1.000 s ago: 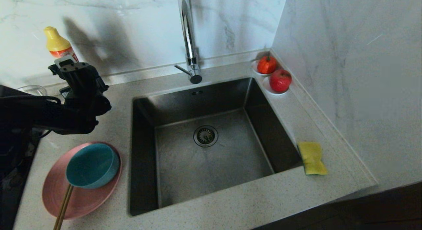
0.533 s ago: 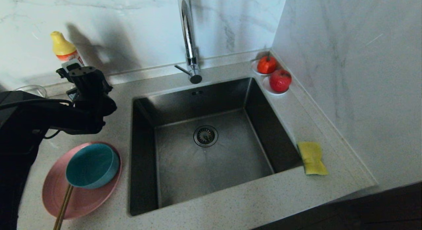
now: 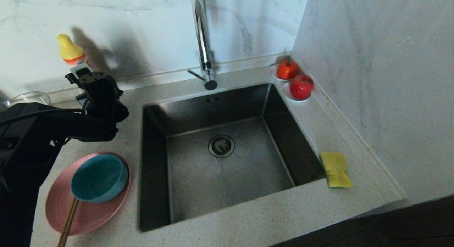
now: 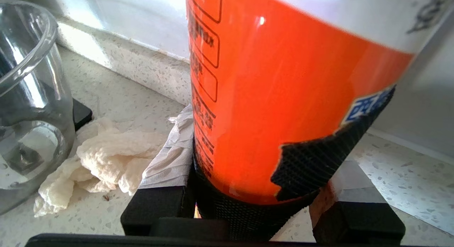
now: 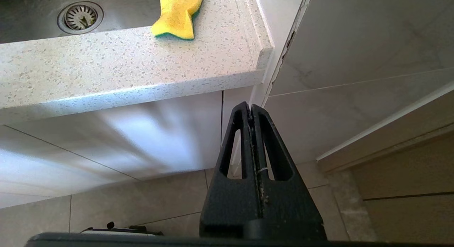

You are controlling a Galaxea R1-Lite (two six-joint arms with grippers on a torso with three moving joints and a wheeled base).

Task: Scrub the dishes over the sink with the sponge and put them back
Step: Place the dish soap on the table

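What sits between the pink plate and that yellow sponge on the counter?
In the head view, the sink fills the stretch between the pink plate and the sponge, with its drain strainer about midway.

The whole left arm (image 3: 53, 123) is chunky matte black, with a thin black cable looping along it. The right gripper (image 5: 251, 110) has slim black triangular fingers (image 5: 269, 147), each with a long cut-out slot.

Speckled stone countertop (image 3: 248, 218), matt; dark brushed steel sink (image 3: 198, 183); mirror-bright chrome tap (image 3: 203, 45); veined glossy marble wall (image 3: 372, 62); glossy orange plastic bottle (image 4: 283, 98); clear glass bowl (image 4: 25, 98); soft crumpled cloth (image 4: 106, 158); spongy yellow sponge (image 3: 335, 169)
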